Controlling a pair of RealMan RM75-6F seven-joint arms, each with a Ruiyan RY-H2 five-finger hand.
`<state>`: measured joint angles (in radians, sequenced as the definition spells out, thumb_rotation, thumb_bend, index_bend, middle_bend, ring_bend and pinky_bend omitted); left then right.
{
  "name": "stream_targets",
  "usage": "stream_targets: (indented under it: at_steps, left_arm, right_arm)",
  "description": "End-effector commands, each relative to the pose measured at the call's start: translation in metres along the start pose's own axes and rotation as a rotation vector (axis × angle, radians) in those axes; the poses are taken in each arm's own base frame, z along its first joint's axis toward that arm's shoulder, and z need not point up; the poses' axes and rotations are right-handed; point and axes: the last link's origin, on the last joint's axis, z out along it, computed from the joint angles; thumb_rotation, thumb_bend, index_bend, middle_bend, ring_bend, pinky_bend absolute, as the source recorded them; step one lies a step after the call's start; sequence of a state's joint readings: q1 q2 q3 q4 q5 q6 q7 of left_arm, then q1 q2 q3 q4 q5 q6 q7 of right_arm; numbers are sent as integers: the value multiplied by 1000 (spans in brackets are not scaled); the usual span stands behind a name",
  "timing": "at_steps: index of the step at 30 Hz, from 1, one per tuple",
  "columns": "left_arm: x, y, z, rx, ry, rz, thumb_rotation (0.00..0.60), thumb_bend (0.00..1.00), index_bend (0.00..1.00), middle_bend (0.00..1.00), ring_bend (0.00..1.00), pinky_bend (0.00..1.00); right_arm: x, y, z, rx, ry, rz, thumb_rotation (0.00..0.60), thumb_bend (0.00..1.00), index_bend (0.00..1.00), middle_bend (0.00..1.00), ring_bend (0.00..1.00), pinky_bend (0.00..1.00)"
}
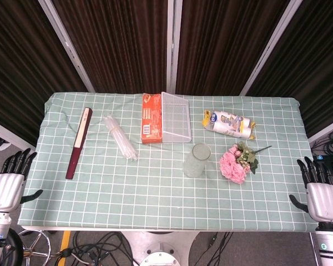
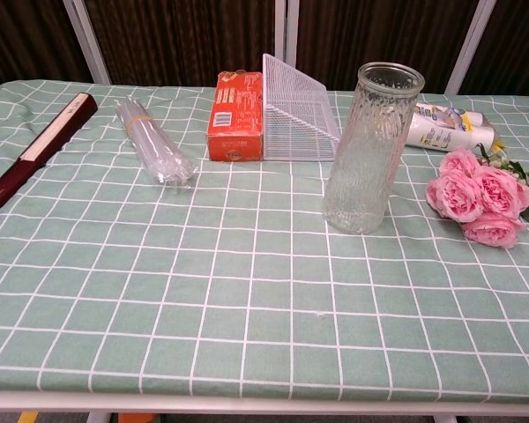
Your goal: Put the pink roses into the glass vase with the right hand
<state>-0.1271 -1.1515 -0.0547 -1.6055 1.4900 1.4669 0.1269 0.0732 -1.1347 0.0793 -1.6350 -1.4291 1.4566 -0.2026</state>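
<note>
A bunch of pink roses (image 1: 233, 166) (image 2: 477, 203) lies flat on the checked green tablecloth, right of centre, stems pointing to the back right. The tall ribbed glass vase (image 1: 196, 160) (image 2: 368, 147) stands upright just left of the roses, a small gap between them. My right hand (image 1: 321, 194) hangs off the table's right front corner, fingers spread, holding nothing, well clear of the roses. Off the left front corner, my left hand (image 1: 9, 184) is likewise spread and holds nothing. Neither hand shows in the chest view.
Behind the vase stand a white wire rack (image 1: 175, 118) and an orange box (image 1: 151, 118). A white wrapped roll pack (image 1: 230, 124) lies behind the roses. A clear plastic bundle (image 1: 120, 137) and a dark red folded fan (image 1: 79, 142) lie on the left.
</note>
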Motion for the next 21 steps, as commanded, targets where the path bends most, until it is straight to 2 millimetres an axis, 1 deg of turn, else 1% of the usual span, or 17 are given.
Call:
stream_targets:
  at_steps: [1,4,7,9,12,17,21]
  left_arm:
    - [-1,0,-3,-2,-7,-2,600,0,65,0,0,103]
    - [-5,-2,-3,6,-16,2,600,0,65,0,0,103]
    - [-8,-5,-2,22,-20,-5,600,0,65,0,0,103]
    - [-9,-5,-1,20,-24,-5,600,0,65,0,0,103]
    - [-10,-5,-1,12,-27,1,600,0,65,0,0,103]
    - [-7,-8,-2,23,-21,4,600,0,65,0,0,103]
    - [-5,-8,-2,24,-19,8,600,0,65,0,0,103]
  right_arm:
    - [-7,2,9,17,-39,-20,600,97,0,0,0,0]
    - [-11,6,29,48,-68,-46,600,97,0,0,0,0]
    - [-11,10,54,87,-68,-102,600,97,0,0,0,0]
    - [-13,10,71,119,-76,-130,600,97,0,0,0,0]
    - [-19,9,91,181,-93,-183,600,90,0,0,0,0]
    - [-32,-4,114,315,-134,-247,600,12,0,0,0,0]
    - [-37,-19,127,413,-128,-255,600,0,0,0,0,0]
